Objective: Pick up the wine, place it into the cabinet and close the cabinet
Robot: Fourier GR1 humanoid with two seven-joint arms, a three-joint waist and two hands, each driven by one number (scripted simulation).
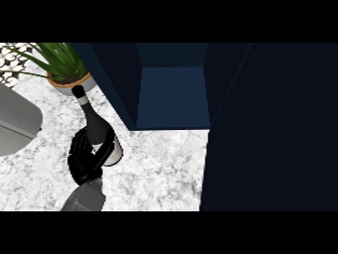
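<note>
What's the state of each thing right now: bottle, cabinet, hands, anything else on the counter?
wine bottle: upright on the counter, still outside the cabinet
left hand: fingers curled round the bottle's lower body
cabinet: open, inside shows nothing
cabinet door: swung open, at the view's right
potted plant: upright, just behind the bottle
grey appliance: at the left edge, state cannot be told
right hand: not in view

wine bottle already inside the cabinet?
No, the wine bottle stands on the counter left of the open cabinet, with the left hand at it.
</note>
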